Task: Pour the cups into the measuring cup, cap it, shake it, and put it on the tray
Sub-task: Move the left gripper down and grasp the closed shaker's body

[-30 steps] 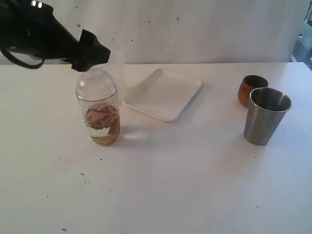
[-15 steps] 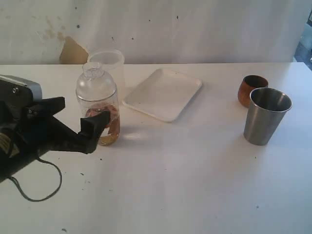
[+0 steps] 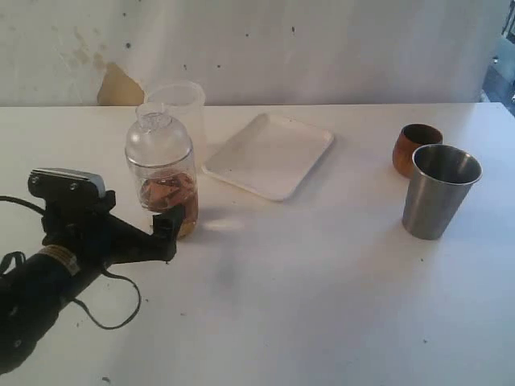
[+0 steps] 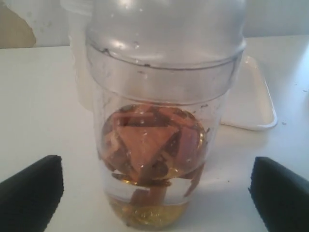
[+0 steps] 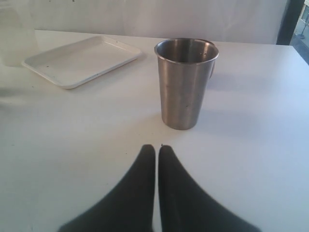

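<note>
Now the measuring cup [image 3: 163,189] stands capped on the counter [image 3: 322,305], just ahead of my wide-apart left jaws. Smooth, light plastic, probably slippery: I'd clamp mid-body, below the cap [image 3: 158,133]. Right jaws together.

A white table [image 3: 306,305] fills the frame under a pale wall. Left of centre stands a clear plastic measuring cup [image 3: 166,197] holding brown pieces and a little amber liquid, closed by a clear dome-shaped lid [image 3: 158,137]. A frosted translucent plastic cup [image 3: 183,98] stands just behind it. From the lower left, a black robot gripper [image 3: 167,232] reaches to just beside the measuring cup's base. A flat white rectangular tray [image 3: 269,154] lies at upper centre. At right, a tapered stainless-steel tumbler [image 3: 438,193] stands just before a rounded brown wooden cup [image 3: 414,146].
</note>
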Robot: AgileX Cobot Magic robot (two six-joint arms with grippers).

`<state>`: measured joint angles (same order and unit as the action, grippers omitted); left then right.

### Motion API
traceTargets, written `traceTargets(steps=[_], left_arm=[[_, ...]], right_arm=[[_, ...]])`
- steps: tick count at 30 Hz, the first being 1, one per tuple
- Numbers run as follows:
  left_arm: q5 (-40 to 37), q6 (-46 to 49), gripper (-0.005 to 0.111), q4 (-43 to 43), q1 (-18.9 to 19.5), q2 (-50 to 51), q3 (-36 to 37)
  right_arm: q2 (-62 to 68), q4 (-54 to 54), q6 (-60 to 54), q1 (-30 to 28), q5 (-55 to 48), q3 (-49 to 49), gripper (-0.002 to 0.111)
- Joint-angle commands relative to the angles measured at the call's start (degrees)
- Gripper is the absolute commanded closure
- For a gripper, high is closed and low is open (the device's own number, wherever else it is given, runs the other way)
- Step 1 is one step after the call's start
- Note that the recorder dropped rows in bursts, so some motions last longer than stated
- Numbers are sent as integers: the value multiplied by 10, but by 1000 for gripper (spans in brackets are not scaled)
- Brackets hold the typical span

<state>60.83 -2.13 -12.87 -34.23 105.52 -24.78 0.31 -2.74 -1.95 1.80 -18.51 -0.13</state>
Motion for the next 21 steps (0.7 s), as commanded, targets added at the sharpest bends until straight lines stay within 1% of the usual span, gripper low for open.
traceTargets(steps=[1,7,21], left_arm=[[-4,9,2,27,-1,42,-47],[-15,12,2,-19,-1,82,-105],[-44,83,2,-46,-1,99,-158]], right_arm=[[-3,-1,3,-2,5,1,106],[-3,-1,3,-2,5,1,106],[-3,-1,3,-2,5,1,106]])
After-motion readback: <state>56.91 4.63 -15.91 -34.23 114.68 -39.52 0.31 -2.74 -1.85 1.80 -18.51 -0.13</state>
